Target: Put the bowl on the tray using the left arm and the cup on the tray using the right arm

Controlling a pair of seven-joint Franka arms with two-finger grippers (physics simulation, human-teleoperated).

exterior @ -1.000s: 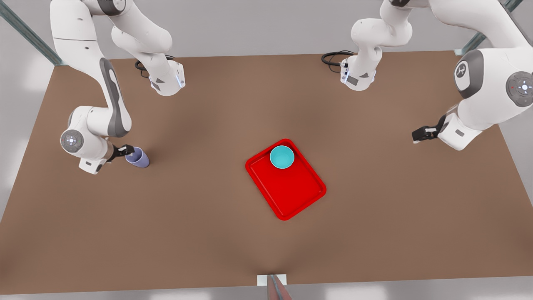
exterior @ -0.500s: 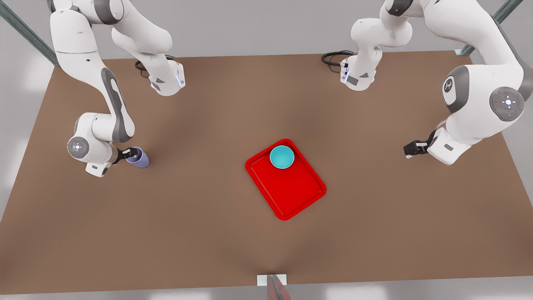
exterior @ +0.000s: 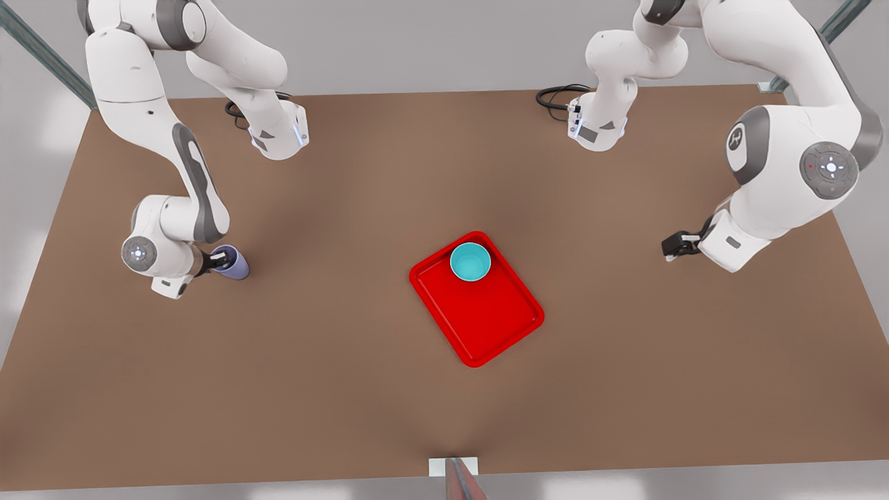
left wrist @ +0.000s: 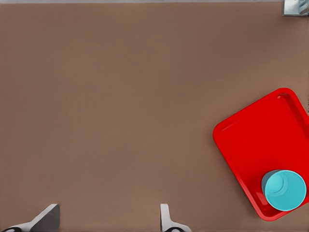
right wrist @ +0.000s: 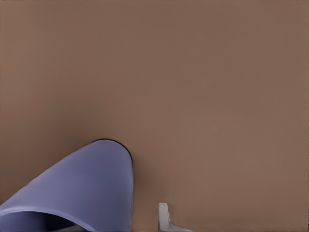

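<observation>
Front view: right gripper (exterior: 217,262) is straddling the cup (exterior: 233,264) rim on the table (exterior: 347,389); bowl (exterior: 470,262) is sitting on the tray (exterior: 486,319); left gripper (exterior: 672,245) is waiting well apart.

Left wrist view: its 2 fingers (left wrist: 46,218) are standing spread, holding nothing.

Right wrist view: 1 finger (right wrist: 164,217) is lying just beside the cup (right wrist: 82,188) wall, closure unclear; the cup is likely light, rigid, slippery: pinch at the rim.

A brown table (exterior: 347,389) spans the scene. 2 black cables (exterior: 555,94) coil at its far edge; a small white block (exterior: 437,467), possibly a bracket, sits at its near edge.
</observation>
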